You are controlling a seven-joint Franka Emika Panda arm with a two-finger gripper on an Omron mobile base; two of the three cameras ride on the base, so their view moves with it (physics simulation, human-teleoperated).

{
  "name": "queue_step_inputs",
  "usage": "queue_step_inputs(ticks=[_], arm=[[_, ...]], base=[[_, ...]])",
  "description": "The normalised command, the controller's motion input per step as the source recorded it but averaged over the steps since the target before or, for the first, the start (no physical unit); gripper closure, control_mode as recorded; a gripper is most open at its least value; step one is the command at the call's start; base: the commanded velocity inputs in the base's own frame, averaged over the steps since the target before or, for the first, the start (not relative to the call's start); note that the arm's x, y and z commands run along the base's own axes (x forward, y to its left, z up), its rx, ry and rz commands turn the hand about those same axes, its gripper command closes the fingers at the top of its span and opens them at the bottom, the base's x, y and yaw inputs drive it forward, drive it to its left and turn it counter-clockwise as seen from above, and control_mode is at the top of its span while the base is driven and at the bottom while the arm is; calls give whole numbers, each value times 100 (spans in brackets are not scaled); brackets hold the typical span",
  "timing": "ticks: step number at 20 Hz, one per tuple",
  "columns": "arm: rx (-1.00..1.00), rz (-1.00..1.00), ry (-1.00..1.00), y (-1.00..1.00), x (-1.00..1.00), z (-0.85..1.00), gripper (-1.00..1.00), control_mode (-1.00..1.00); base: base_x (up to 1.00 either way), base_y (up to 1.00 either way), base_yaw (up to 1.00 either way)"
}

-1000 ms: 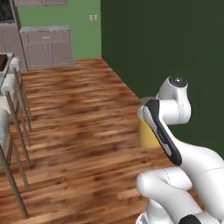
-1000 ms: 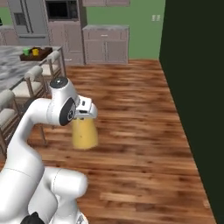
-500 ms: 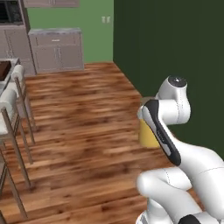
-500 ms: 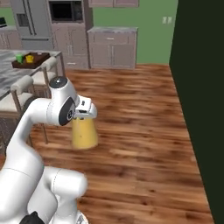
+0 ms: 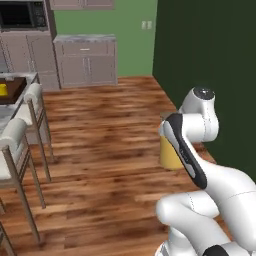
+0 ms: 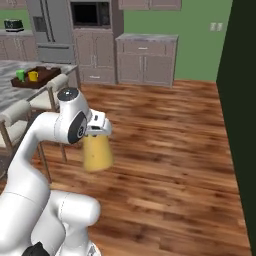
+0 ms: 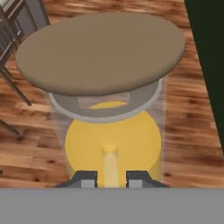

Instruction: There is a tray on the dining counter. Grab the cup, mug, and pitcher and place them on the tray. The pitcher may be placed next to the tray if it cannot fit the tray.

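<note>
My gripper (image 6: 98,131) is shut on the pitcher (image 6: 97,153), a clear carafe of orange-yellow liquid hanging in front of my arm above the wooden floor. In the hand view the pitcher's brown cork lid (image 7: 100,52) spreads wide above my gripper (image 7: 111,179). The pitcher (image 5: 170,153) peeks out behind my forearm in the left base view. Far to the left, the dark wooden tray (image 6: 44,75) lies on the marble dining counter (image 6: 7,67). The green cup (image 6: 20,75) and yellow mug (image 6: 33,76) stand on it. The tray (image 5: 14,86) with the mug (image 5: 2,90) sits on the counter (image 5: 30,77).
Bar stools (image 5: 15,135) (image 6: 50,87) line the counter's near side. A dark green wall (image 5: 210,45) (image 6: 245,100) rises close on the right. Grey cabinets (image 5: 85,60) and a fridge (image 6: 50,25) stand at the back. Wooden floor (image 6: 165,130) lies open ahead.
The whole picture has shifted: the base has moved, bringing the counter, tray and back cabinets further into view. My arm and the held pitcher keep the same pose.
</note>
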Motion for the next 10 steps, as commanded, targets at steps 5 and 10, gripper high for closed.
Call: queue_step_inputs(ticks=[5,10], arm=[[0,0,0,0,0,0,100,100],[0,0,0,0,0,0,100,100]], base=[[100,-27,33],[100,-24,34]])
